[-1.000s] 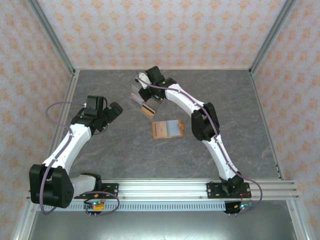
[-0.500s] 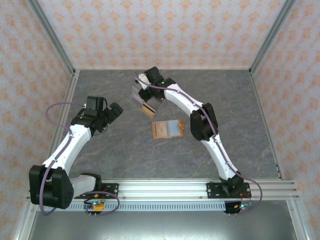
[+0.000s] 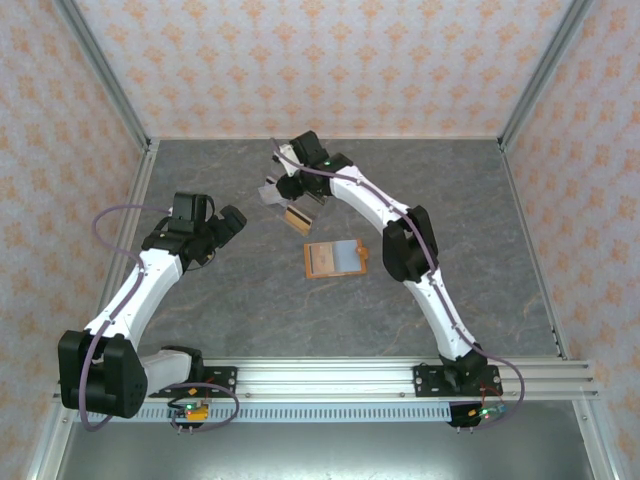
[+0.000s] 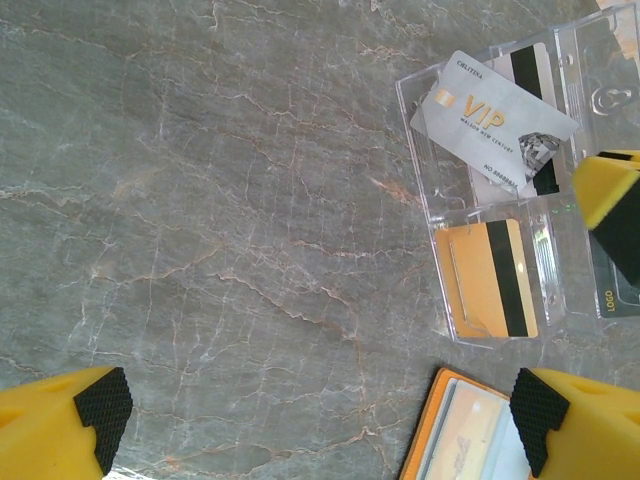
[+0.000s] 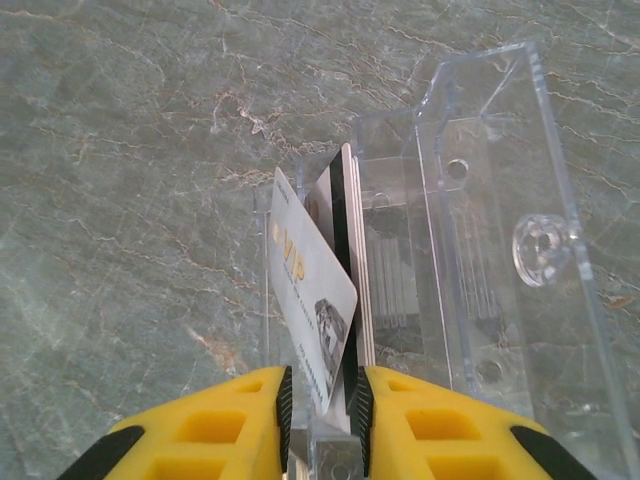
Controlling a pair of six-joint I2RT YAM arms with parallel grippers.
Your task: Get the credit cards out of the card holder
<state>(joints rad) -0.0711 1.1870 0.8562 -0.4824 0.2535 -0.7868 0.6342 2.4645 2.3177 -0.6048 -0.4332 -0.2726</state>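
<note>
The orange card holder (image 3: 335, 259) lies open on the table, and its corner (image 4: 455, 430) shows by my left gripper's right fingertip. My left gripper (image 4: 320, 420) (image 3: 228, 222) hovers open over bare table, left of it. A white VIP credit card (image 4: 495, 118) leans in a clear plastic case (image 4: 590, 60), above a tan card with a dark stripe (image 4: 490, 278). My right gripper (image 5: 322, 415) (image 3: 292, 195) stands over that case, its jaws slightly apart. The white card (image 5: 310, 290) tilts loose between them, clear of the left pad, beside a stack of cards on edge (image 5: 348, 260).
The clear case (image 5: 480, 250) (image 3: 275, 192) sits at the back middle of the grey marble table (image 3: 450, 200). Patterned walls with metal posts (image 3: 530, 80) close in three sides. A metal rail (image 3: 330, 378) carries both arm bases at the near edge.
My right gripper's jaws have parted a little and the clear case with its cards has sunk lower toward the table. The left arm has stayed still.
</note>
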